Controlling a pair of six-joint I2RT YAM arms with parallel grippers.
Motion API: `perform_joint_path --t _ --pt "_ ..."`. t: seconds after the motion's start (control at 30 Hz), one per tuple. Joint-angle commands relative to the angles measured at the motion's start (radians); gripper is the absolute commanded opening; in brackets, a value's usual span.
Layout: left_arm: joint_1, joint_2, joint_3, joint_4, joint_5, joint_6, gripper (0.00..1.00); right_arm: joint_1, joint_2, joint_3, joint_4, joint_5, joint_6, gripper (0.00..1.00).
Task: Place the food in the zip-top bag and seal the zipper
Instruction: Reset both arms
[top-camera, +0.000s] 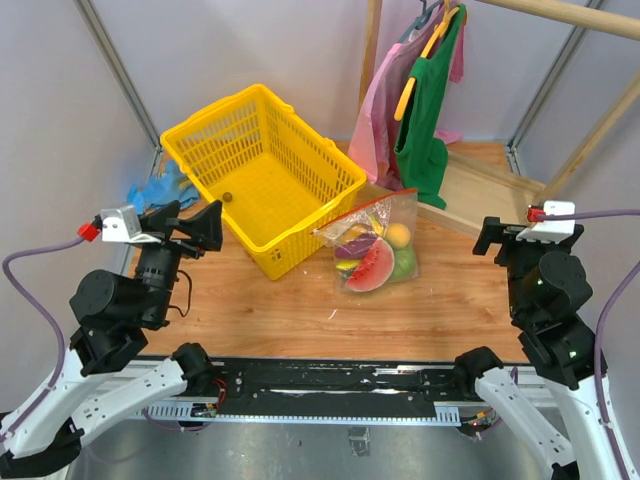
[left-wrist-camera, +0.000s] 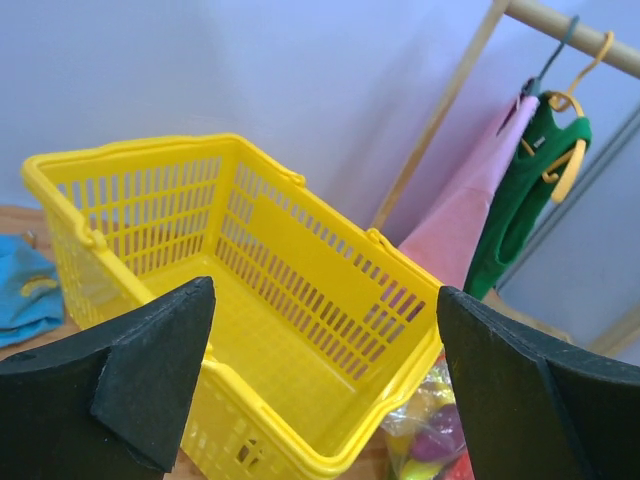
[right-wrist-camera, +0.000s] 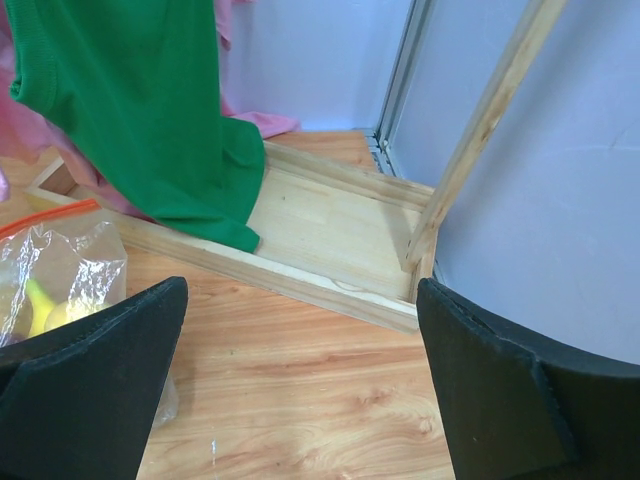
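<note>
Two sets gape wide, empty: left fingers (left-wrist-camera: 150, 370), right fingers (right-wrist-camera: 90, 390). Between them lies the zip-top bag (top-camera: 392, 222), food (top-camera: 370, 268) inside, zipper (top-camera: 368, 211) at its far end, running crosswise.

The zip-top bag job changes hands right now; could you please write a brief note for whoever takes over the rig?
Left pincer: open, empty, facing the yellow basket.
Right pincer: open, empty, right of the zip-top bag.
The bag lies on the table beside the basket, food inside, watermelon wedge showing.
Done: food bagged.
To do: the zipper looks flat, but a full seal cannot be confirmed; check it.
</note>
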Motion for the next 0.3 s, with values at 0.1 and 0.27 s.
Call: perform_joint_path --t 0.1,0.27 --pt "0.002 -0.026 -0.023 0.038 -0.095 0.018 0.97 -0.009 -0.015 0.016 -0.013 0.019 0.033 0.98" --pt "0.002 -0.016 -0.021 0.018 -0.098 0.015 0.97 -0.009 -0.006 0.016 -0.007 -0.005 0.033 0.99"
